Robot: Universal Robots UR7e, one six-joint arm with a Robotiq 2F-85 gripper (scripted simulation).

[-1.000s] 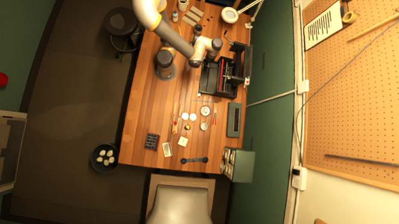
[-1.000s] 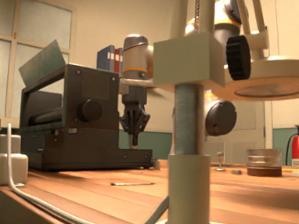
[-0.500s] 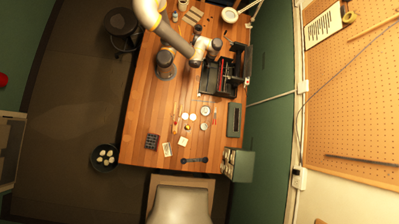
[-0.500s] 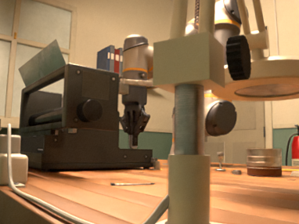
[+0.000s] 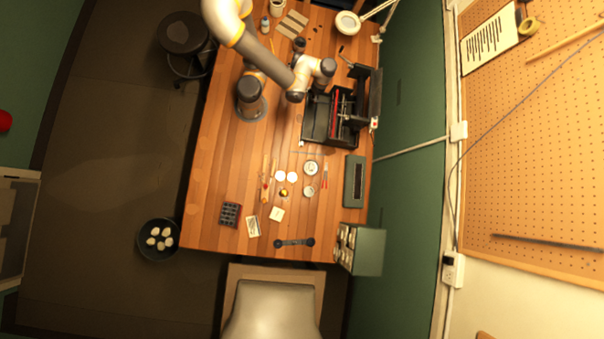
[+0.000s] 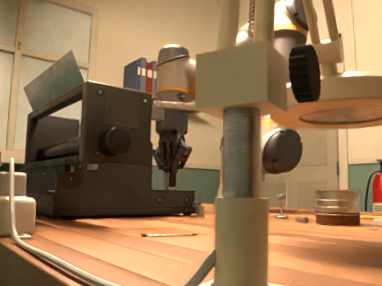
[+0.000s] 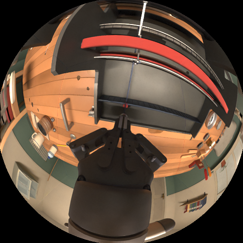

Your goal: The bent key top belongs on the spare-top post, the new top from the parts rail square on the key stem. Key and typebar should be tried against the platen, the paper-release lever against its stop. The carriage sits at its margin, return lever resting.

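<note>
A small red key spot (image 7: 125, 105) sits on the typewriter's front rail, just ahead of my gripper (image 7: 123, 117), which is closed and holds nothing. The gripper (image 6: 171, 184) points straight down over the front edge of the black typewriter (image 5: 339, 114). A thin blue typebar line (image 7: 130, 82) runs from the key up to the red curved band (image 7: 159, 51) and the silver rails. The platen knob (image 6: 114, 141) shows on the machine's side. Two white round key tops (image 5: 286, 176) lie on the bench further along.
Behind the typewriter stands the green wall with a pegboard (image 5: 545, 126). A magnifier lamp (image 5: 347, 22) and its post (image 6: 240, 165) stand near the machine. A mug (image 5: 277, 5), a dial gauge (image 5: 310, 167), a green box (image 5: 354, 181) and small tools lie on the bench.
</note>
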